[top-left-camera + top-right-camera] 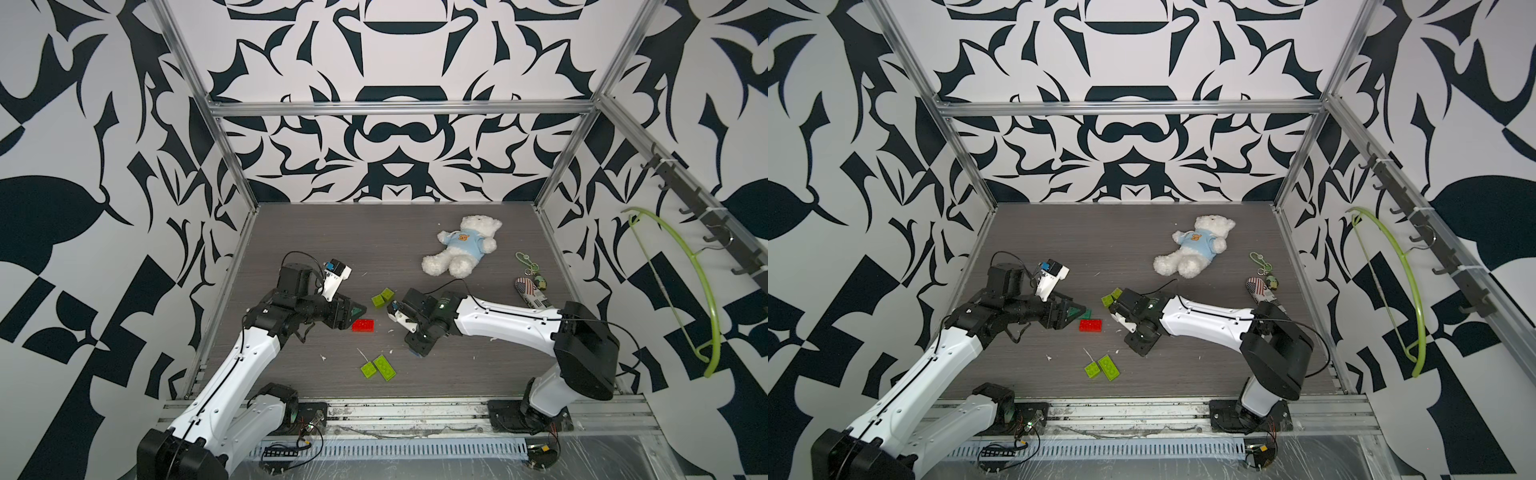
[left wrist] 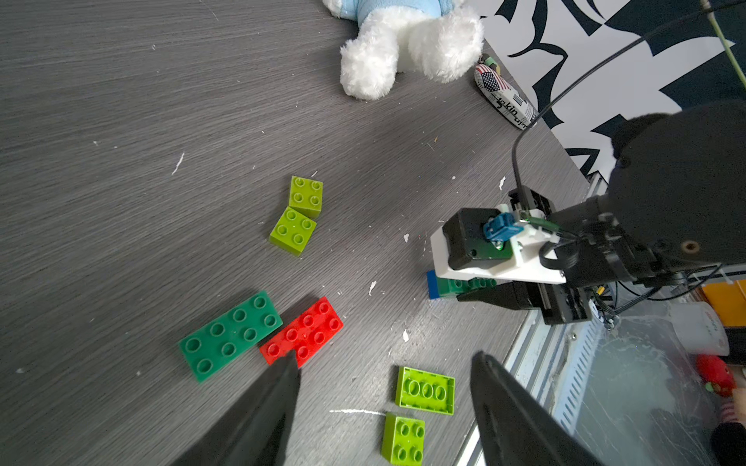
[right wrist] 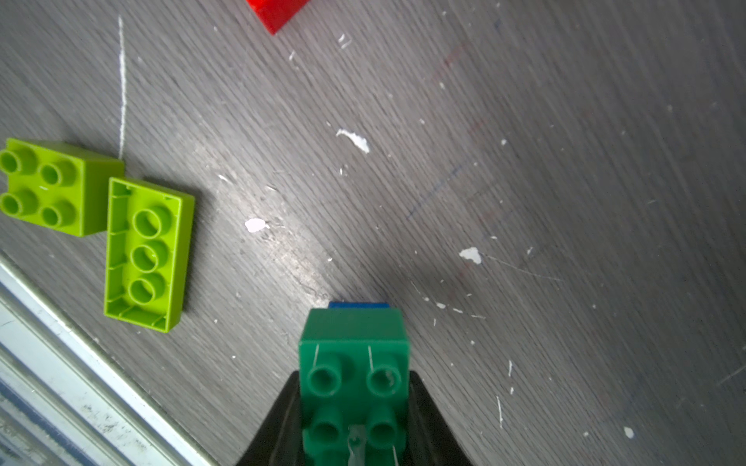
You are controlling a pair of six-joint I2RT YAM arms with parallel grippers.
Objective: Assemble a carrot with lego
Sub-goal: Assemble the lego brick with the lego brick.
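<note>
Two bricks in so far, by my count: the right gripper is clamped tight on a dark green oblong brick with a blue brick peeking out past it. That little stub is all there is of the carrot right now, held low over the table, a bit right of centre. My guess is it's pinched by the sides so the studs stay bare for the next layer. The left gripper has its jaws standing apart with nothing between them. It hangs over the red brick and the other dark green oblong brick, which lie touching, so it looks lined up to grab one of those. The rest of the lego sits loose: a pair of lime squares touching mid-table, and nearer the front rail a lime oblong flipped studs-down just beside another lime square. That flipped one probably needs turning first. Only the wrist views show the grip and the free studs; in both top views the arm pretty much hides the stub. Same with the other dark green oblong: whole in the left wrist view, barely a sliver under the left gripper from above. The top views do show the teddy bear well apart at the back.
</note>
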